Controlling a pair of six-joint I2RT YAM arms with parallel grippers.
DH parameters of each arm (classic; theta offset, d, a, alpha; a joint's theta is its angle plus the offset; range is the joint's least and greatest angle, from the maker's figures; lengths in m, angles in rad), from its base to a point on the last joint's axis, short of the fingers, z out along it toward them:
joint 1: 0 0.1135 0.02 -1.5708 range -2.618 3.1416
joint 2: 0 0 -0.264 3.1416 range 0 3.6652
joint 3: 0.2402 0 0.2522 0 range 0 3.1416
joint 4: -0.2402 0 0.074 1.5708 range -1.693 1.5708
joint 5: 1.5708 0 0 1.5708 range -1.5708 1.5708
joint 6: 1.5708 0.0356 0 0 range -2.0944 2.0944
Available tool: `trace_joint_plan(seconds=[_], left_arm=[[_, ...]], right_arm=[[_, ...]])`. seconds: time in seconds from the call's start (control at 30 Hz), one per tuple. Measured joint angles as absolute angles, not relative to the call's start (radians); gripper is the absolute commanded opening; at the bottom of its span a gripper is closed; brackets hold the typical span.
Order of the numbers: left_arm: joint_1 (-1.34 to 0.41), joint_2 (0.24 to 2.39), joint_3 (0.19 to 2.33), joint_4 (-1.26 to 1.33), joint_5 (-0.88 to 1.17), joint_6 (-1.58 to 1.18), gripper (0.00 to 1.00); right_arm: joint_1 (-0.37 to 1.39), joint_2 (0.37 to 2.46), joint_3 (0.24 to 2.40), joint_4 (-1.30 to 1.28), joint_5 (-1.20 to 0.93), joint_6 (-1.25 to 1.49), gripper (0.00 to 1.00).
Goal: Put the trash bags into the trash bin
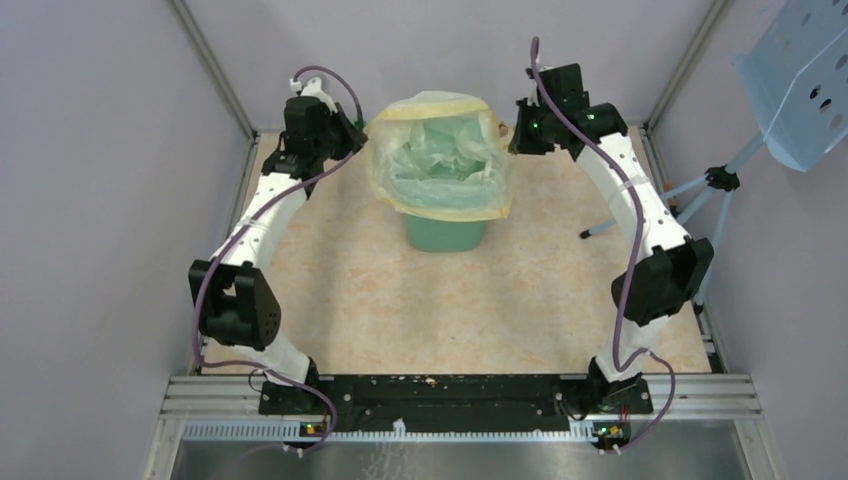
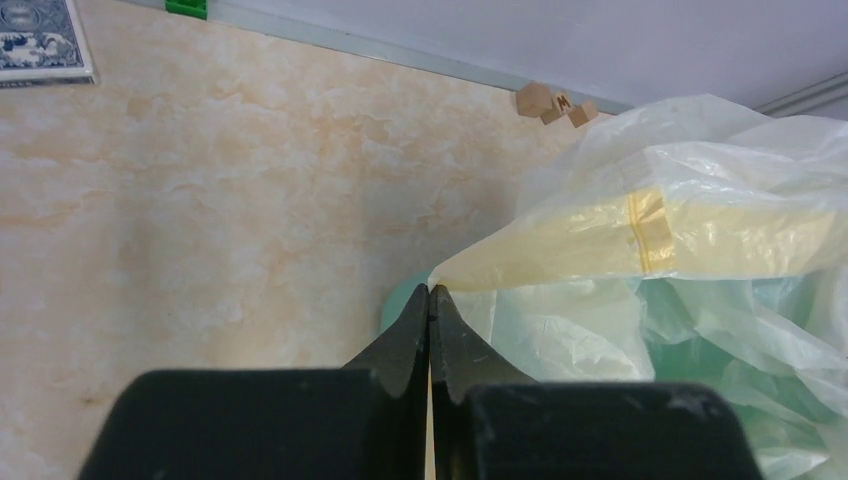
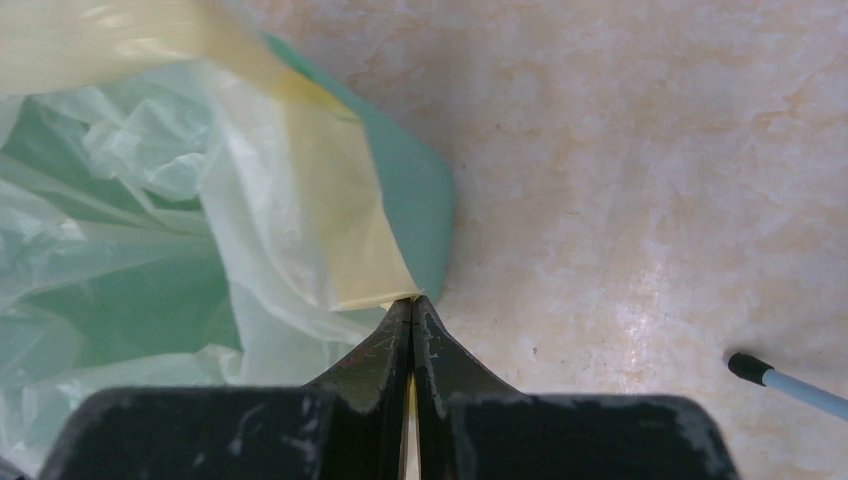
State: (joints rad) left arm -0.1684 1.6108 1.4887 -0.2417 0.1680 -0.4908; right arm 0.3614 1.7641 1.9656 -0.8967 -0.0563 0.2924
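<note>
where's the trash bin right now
In the top view the trash bin stands at the far middle of the table, between the left gripper and the right gripper, with the trash bag draped over its mouth.

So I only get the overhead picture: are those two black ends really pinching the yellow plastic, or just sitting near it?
Observer: Pinching. The left wrist camera shows the left tool shut on a corner of the trash bag, right at its yellow rim band.
Operator: And the other side?
Observer: The right wrist camera shows the right tool shut on the tip of the band, just outside the trash bin wall.
Operator: Is there anything I'm missing up here?
Observer: Yes, small wooden blocks, one marked M, lie beyond the bag in the left wrist view.
</note>
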Motion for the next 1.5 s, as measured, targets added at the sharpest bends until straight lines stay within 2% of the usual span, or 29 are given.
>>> trace_joint_plan(seconds=[0.23, 0.53, 0.97, 1.2, 1.47, 1.5], left_arm=[[-0.158, 1.681, 1.489, -0.208, 0.242, -0.556, 0.0], [-0.159, 1.759, 1.444, -0.128, 0.374, -0.616, 0.0], [-0.161, 1.809, 1.401, 0.006, 0.577, -0.665, 0.0], [-0.168, 1.781, 1.293, 0.057, 0.639, -0.686, 0.0], [-0.213, 1.645, 1.216, -0.072, 0.63, -0.613, 0.0], [-0.216, 1.629, 1.215, -0.083, 0.63, -0.606, 0.0]], right_arm=[[0.298, 1.838, 1.964, -0.868, -0.081, 0.369, 0.0], [0.298, 1.909, 1.937, -0.805, -0.152, 0.39, 0.0], [0.302, 1.908, 1.819, -0.677, -0.295, 0.398, 0.0], [0.309, 1.79, 1.628, -0.639, -0.303, 0.426, 0.0], [0.331, 1.575, 1.469, -0.697, -0.272, 0.425, 0.0], [0.332, 1.562, 1.466, -0.701, -0.27, 0.419, 0.03]])
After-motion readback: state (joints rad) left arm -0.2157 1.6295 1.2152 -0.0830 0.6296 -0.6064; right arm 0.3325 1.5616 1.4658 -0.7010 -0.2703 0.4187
